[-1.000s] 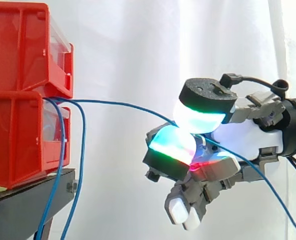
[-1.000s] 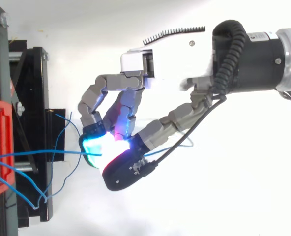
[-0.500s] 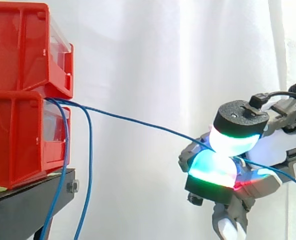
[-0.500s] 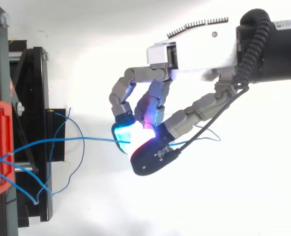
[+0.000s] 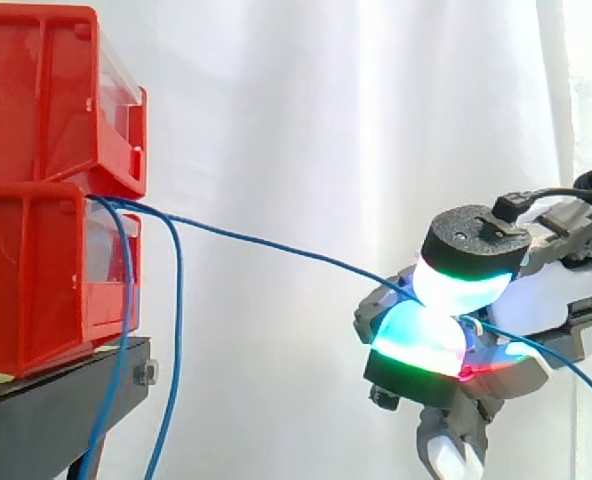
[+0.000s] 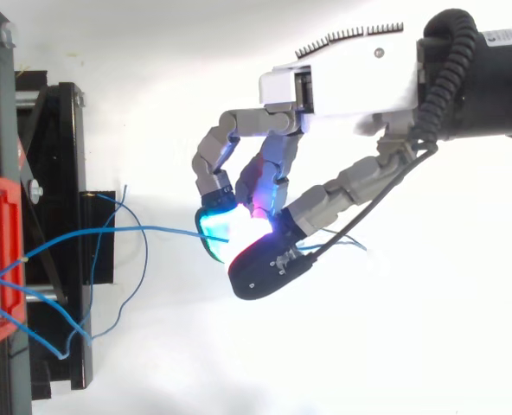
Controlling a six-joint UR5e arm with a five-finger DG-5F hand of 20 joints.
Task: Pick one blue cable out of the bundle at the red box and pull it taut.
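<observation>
Slippage is the main worry. The fingers pinch one blue cable between two glowing pads only, and a harder draw away from the bins could let the thin strand slide out through them. The cable runs from the seam between the upper bin and the lower bin through open air to the hand, with a gentle sag (not quite taut, by my reading). Its loose end trails on past the hand toward the lower right.

In the top view the strands cross near the bins, so the held one might snag or drag a neighbour along. Too sharp a tug could also shift the bins on the black stand.

Count: one hand, two stacked red bins, one stand. The side view has three blue strands, one held and two hanging strands beside the lower bin.
</observation>
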